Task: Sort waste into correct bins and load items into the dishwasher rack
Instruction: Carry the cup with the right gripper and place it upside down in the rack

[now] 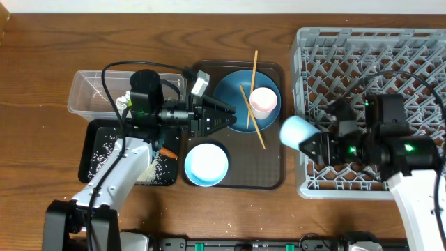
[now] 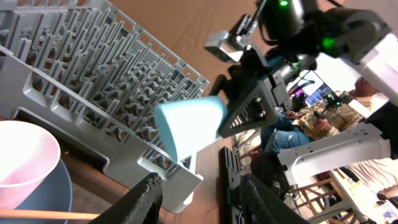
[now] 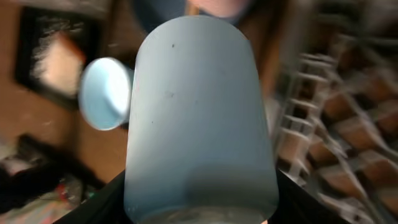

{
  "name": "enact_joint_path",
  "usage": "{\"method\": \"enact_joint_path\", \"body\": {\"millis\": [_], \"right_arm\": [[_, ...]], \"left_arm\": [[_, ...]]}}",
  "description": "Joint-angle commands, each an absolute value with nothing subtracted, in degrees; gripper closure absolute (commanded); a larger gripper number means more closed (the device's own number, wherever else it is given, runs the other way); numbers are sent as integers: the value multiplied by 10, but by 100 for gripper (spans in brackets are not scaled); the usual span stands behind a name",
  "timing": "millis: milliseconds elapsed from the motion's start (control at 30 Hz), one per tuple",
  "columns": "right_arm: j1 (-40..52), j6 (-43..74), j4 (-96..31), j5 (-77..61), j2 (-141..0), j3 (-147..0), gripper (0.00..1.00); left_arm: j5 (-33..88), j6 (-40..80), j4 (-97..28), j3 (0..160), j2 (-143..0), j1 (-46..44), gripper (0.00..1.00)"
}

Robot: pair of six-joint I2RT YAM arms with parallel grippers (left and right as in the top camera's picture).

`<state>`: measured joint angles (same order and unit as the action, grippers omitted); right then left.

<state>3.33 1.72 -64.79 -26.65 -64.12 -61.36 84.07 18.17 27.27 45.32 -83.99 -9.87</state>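
Currently right pincer [image 1: 313,143] is grasping the light blue cup [image 1: 296,131] beside the dishwasher rack [image 1: 418,56]; next, probably inverting it onto pegs. Left pincer [image 1: 230,116] is hovering released.

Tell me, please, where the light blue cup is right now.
Seen from overhead, the light blue cup is held sideways in the right hand, between the brown serving tray and the left edge of the grey plastic dishwasher rack.
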Motion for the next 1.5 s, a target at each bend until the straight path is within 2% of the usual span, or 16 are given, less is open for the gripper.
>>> {"method": "enact_joint_path", "body": {"millis": [0,333,500,1033,1467], "right_arm": [[29,53,-672,-166,-611,-651,51],[29,112,-762,-22,-594,-662,52],[29,116,-758,-18,-602,-651,53],[31,116,-727,-18,-686,-628,55],[31,116,-721,-35,-690,-628,55]], "left_arm": [[848,177,276,452,-835,-100,57],[797,176,253,452,-836,-100,57],[764,176,227,452,-836,-100,57],[764,176,227,452,-836,-100,56],[764,177,227,452,-836,-100,56]]}}
